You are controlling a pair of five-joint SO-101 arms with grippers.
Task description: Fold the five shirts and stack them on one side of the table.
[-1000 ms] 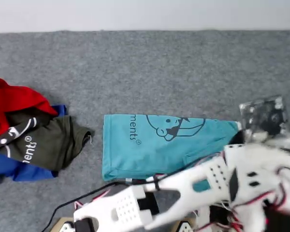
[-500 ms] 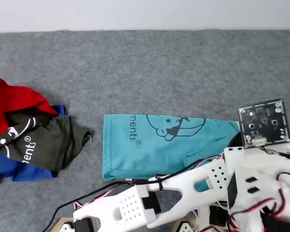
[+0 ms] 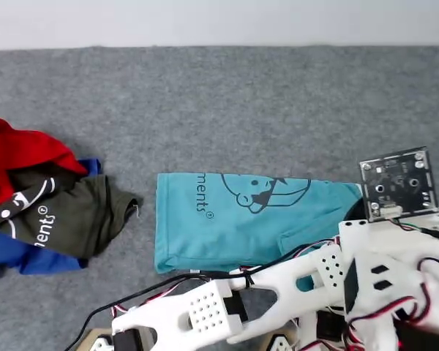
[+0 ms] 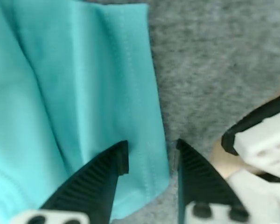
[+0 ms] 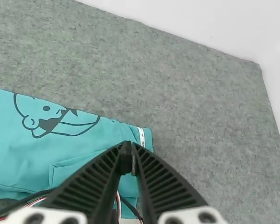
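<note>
A teal shirt (image 3: 234, 219) with a cartoon print lies folded into a long strip in the middle of the grey table. My left gripper (image 4: 151, 151) is open low over the strip's right near corner, one finger (image 4: 102, 179) on the teal fabric (image 4: 60, 93) and the other (image 4: 196, 175) over bare table just past the hem. My right gripper (image 5: 129, 151) is shut with nothing in it, held high above the right end of the teal shirt (image 5: 60, 140). Both white arms crowd the near right of the high view, the left arm (image 3: 278, 281) reaching across.
A loose pile sits at the left edge: a red shirt (image 3: 18, 153), an olive shirt (image 3: 66, 212) and a blue shirt (image 3: 14, 256). Cables (image 3: 168, 281) trail near the front edge. The table's back edge (image 3: 219, 48) meets a white wall.
The right arm's wrist, blurred a second ago, has settled over the teal shirt's right end. The left arm has shifted slightly. The shirts have not moved.
</note>
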